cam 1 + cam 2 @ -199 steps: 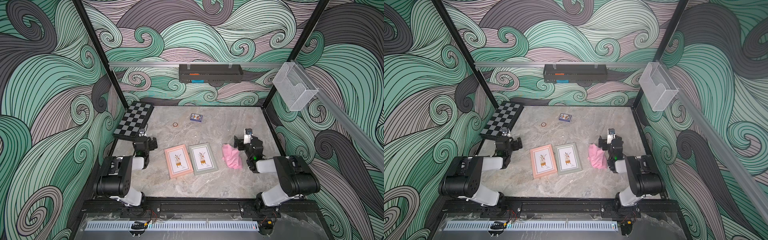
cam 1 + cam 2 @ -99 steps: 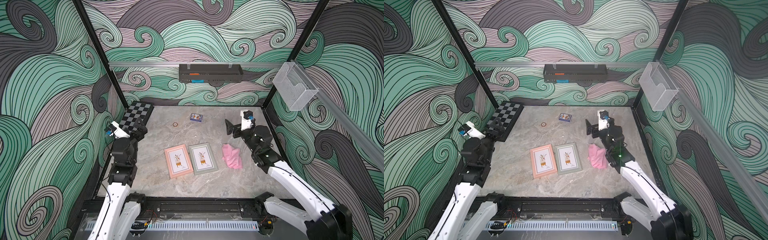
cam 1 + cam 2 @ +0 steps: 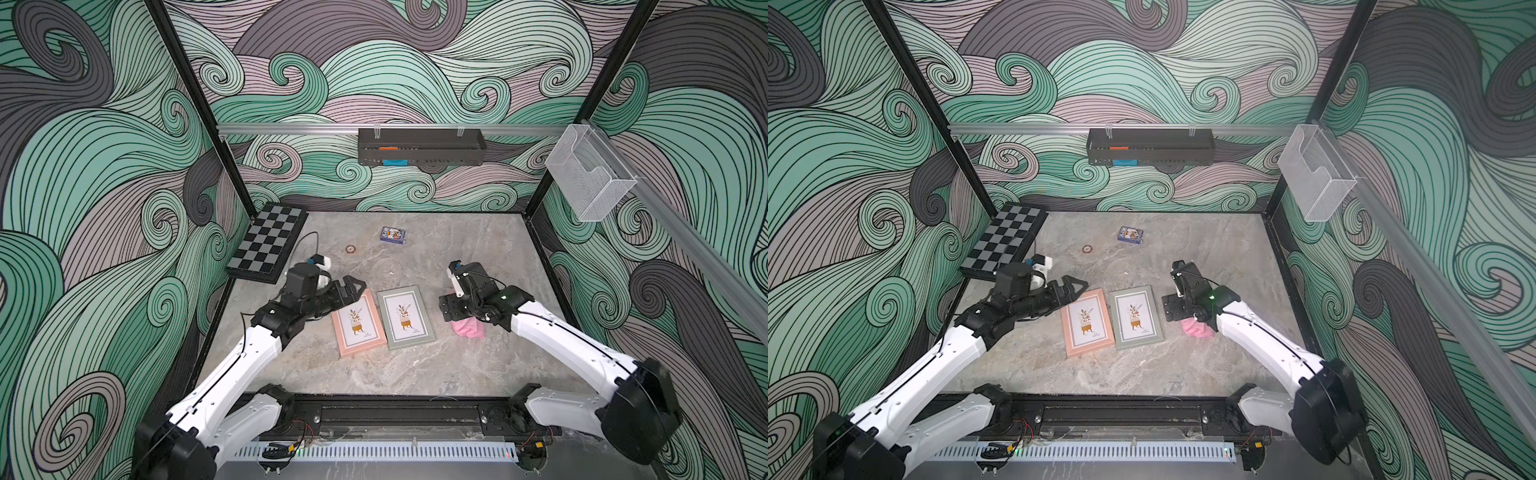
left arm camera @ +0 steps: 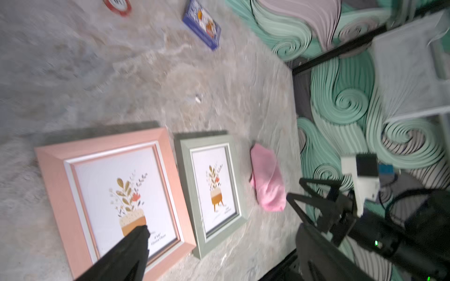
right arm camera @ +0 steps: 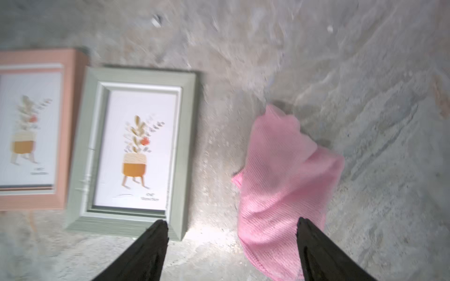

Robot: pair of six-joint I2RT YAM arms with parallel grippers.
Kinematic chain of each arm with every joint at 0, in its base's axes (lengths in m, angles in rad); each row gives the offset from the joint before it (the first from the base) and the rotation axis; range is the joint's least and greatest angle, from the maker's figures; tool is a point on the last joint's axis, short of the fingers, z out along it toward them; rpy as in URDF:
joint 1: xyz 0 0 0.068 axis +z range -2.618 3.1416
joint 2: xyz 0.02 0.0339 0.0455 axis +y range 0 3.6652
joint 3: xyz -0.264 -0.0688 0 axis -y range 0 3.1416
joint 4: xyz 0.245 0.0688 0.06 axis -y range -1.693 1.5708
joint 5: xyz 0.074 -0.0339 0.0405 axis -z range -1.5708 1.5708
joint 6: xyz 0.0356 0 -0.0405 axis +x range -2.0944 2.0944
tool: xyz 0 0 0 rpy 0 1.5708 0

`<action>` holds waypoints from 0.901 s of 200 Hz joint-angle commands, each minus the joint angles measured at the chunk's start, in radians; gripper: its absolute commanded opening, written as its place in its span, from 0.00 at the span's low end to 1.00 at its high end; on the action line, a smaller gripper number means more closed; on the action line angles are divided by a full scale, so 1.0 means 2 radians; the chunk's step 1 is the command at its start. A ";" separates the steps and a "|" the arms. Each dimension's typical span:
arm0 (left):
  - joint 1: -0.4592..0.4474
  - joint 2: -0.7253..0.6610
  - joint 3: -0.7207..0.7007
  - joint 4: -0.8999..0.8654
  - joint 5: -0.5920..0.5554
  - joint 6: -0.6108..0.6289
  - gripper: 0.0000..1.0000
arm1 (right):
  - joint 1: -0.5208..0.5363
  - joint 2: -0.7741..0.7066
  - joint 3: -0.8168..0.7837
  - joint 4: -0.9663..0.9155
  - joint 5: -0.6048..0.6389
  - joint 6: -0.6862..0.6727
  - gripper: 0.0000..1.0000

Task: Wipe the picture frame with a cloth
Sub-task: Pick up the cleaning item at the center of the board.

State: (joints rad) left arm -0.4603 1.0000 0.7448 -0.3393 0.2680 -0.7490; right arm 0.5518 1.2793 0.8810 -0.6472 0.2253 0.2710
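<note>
Swirl-patterned walls [image 3: 395, 75], grey marbled floor [image 3: 457, 365], dark shelf [image 3: 421, 146], perhaps metal

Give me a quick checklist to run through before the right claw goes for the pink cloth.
1. Right claw open: ok, jaws stand wide apart.
2. Soft light-pink fabric cloth free: ok, crumpled on the grey marble-look table, apart from the grey-green rectangular picture frame.
3. Claw centred over cloth: not ok, the cloth lies toward one finger, not in the gap.
4. Claw's height above cloth: not ok, still too high to grasp it.
5. Left claw out of the way: ok, open, at the pink rectangular picture frame, across both frames from the cloth.
</note>
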 commanded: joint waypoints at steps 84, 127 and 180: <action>-0.105 0.202 0.086 0.023 -0.106 0.012 0.89 | -0.066 0.156 0.059 -0.018 -0.012 -0.009 0.78; -0.113 0.242 0.103 0.029 -0.110 0.013 0.89 | -0.091 0.230 0.075 -0.026 -0.045 -0.005 0.45; -0.124 0.300 0.132 0.044 -0.106 0.017 0.89 | -0.128 0.242 0.073 -0.028 -0.078 -0.009 0.41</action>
State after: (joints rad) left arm -0.6952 1.5581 0.9482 -0.2764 0.0669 -0.7250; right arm 0.3328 1.7363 1.0294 -0.6720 0.1192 0.2668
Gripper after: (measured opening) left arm 0.891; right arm 0.483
